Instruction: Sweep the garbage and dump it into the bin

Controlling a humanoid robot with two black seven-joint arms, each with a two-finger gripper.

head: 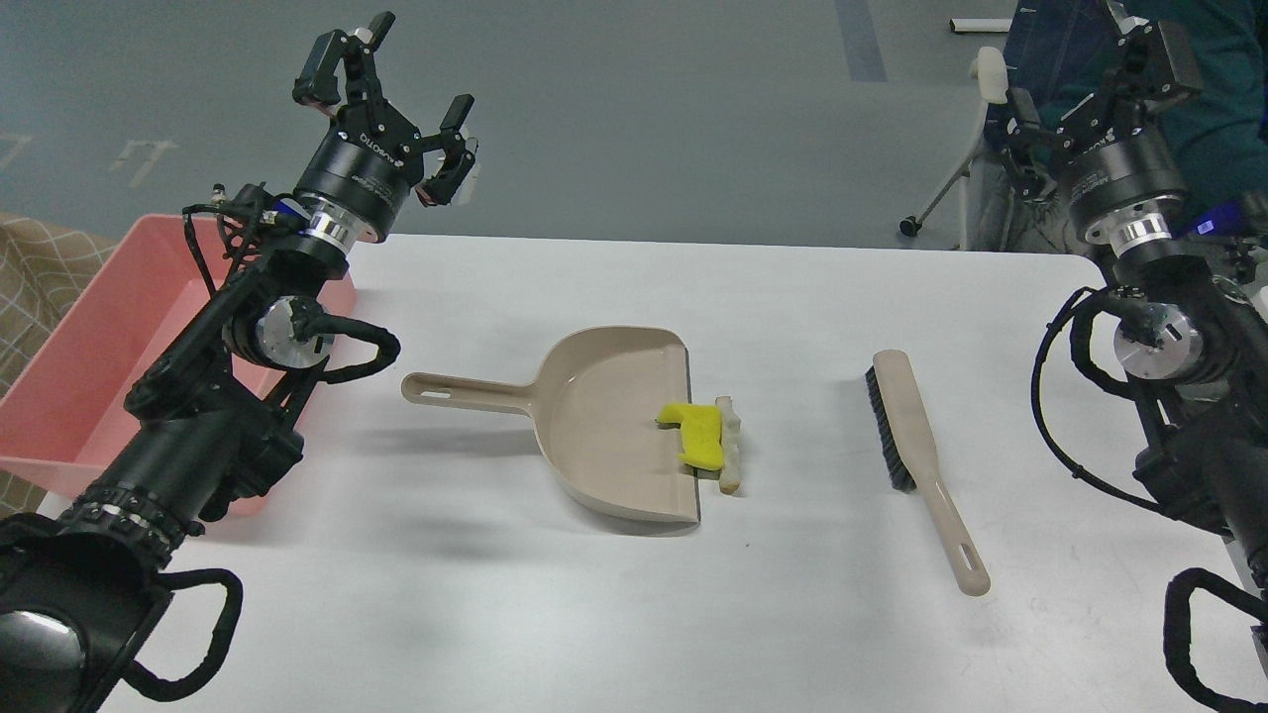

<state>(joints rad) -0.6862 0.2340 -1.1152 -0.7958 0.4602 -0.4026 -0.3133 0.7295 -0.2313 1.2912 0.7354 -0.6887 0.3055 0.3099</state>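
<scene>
White tabletop is seen bearing a beige dustpan, with the garbage at its lip; a brush lies right. Farther left, the bin is set. Left gripper is raised, spread, empty; right gripper is too.

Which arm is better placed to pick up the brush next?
Right. The brush lies on the table's right half, below the right pincer. The left pincer, open, is raised to the right of the pink bin, nearer the dustpan handle.
</scene>
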